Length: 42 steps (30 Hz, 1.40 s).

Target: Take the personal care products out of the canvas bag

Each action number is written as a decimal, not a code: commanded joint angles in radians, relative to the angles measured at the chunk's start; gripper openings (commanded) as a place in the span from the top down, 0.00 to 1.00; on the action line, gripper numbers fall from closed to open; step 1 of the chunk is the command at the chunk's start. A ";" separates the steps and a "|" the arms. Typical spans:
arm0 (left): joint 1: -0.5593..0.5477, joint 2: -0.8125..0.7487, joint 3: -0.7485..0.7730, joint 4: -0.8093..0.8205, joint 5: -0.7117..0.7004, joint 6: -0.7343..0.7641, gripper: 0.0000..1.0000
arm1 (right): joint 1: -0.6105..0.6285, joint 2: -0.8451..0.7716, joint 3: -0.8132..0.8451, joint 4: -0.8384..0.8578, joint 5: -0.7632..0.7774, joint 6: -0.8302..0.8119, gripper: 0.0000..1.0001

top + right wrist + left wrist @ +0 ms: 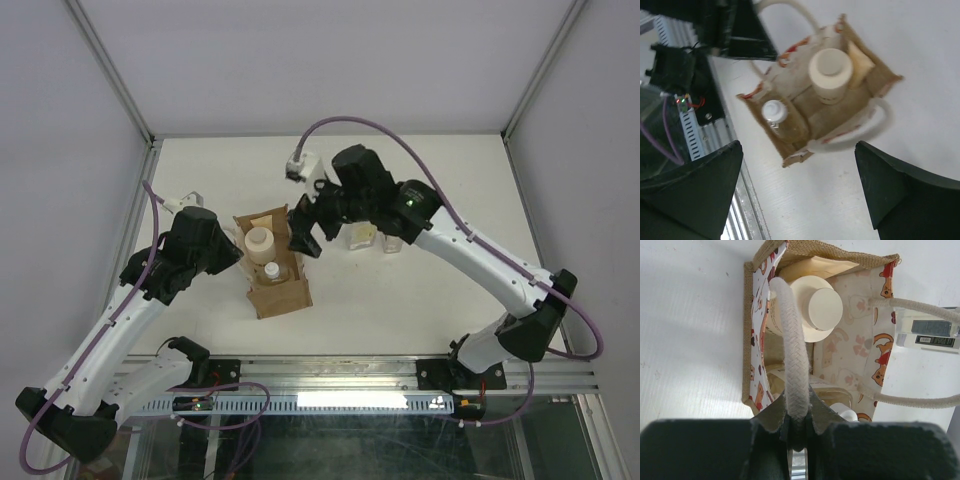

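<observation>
While overhead hides the grip, the wrist camera shows my left gripper [799, 415] clamped on the white handle [791, 350] of the brown canvas bag [282, 295], left of the worktop's middle. My right gripper [797, 147] hangs wide above; cream-white round bottle [831, 70], slim amber bottle [777, 115], beige tube [860, 57] inside. Two clear square bottles [361, 238] outside, half hidden overhead.

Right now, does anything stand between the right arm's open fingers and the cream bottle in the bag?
Nothing visible does. The cream bottle stands uncovered in the open bag; both handles arc off to its sides.
</observation>
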State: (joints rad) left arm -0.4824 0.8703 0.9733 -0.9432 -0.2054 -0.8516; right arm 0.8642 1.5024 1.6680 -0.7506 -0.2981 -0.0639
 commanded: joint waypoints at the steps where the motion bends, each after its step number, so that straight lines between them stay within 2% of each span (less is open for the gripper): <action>1: 0.007 -0.006 0.021 0.034 0.026 0.005 1.00 | 0.141 -0.040 -0.044 0.111 -0.144 -0.309 0.06; 4: 0.007 -0.007 0.026 0.034 0.025 0.004 1.00 | 0.208 0.027 -0.004 0.073 -0.063 -0.349 0.08; 12: 0.007 -0.022 0.029 0.024 0.015 0.003 1.00 | 0.214 0.227 0.141 -0.070 -0.052 -0.266 0.15; 30: 0.007 -0.079 -0.006 -0.001 -0.010 -0.012 1.00 | 0.216 0.352 0.128 -0.043 -0.045 -0.212 0.27; 42: 0.007 -0.082 -0.002 0.000 -0.007 -0.010 1.00 | 0.213 0.421 0.183 -0.049 0.075 -0.191 0.40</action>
State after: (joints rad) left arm -0.4824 0.8108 0.9546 -0.9810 -0.2081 -0.8528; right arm 1.0771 1.9091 1.7859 -0.8280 -0.2867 -0.2718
